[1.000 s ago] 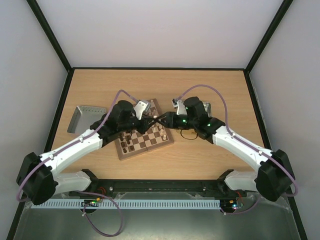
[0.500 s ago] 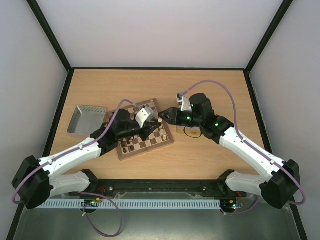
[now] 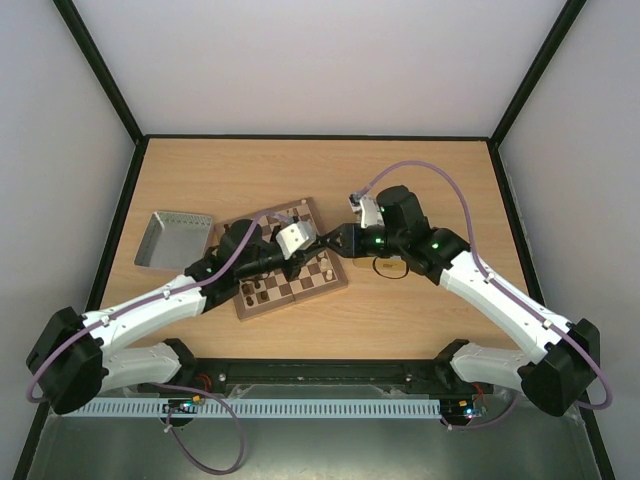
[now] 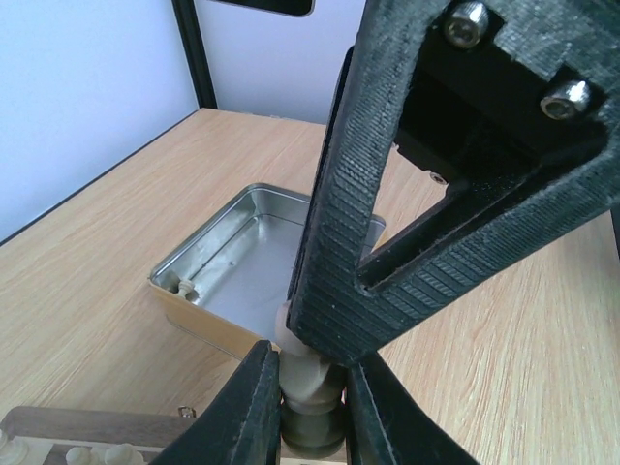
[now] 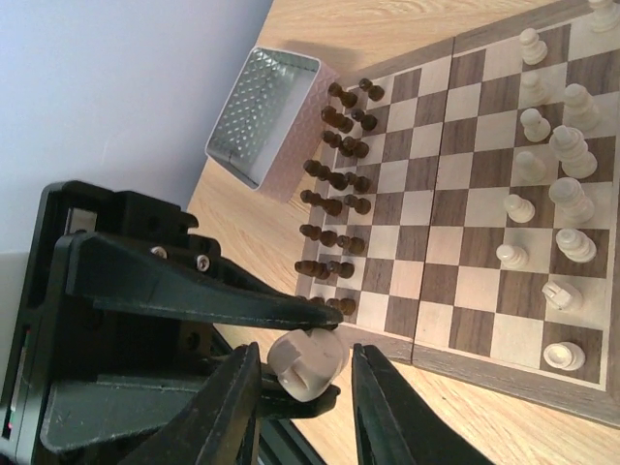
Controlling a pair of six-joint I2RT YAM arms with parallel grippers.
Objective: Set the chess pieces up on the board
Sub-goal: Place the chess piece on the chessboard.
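Note:
The board lies at table centre with dark chess pieces in rows on one side and pale chess pieces on the other. My left gripper is shut on a pale piece, held above the board's right edge. My right gripper meets it from the right. In the right wrist view the pale piece sits between my open right gripper's fingers with narrow gaps. The left gripper's fingers clamp it there. A right finger rests over the piece.
An empty metal tin stands left of the board, also in the right wrist view. A second tin, right of the board, holds one small pale piece. Black frame posts edge the table.
The left arm has barely moved. The right gripper has come down and left to meet it, so the fingertips now close in on the same pale piece.

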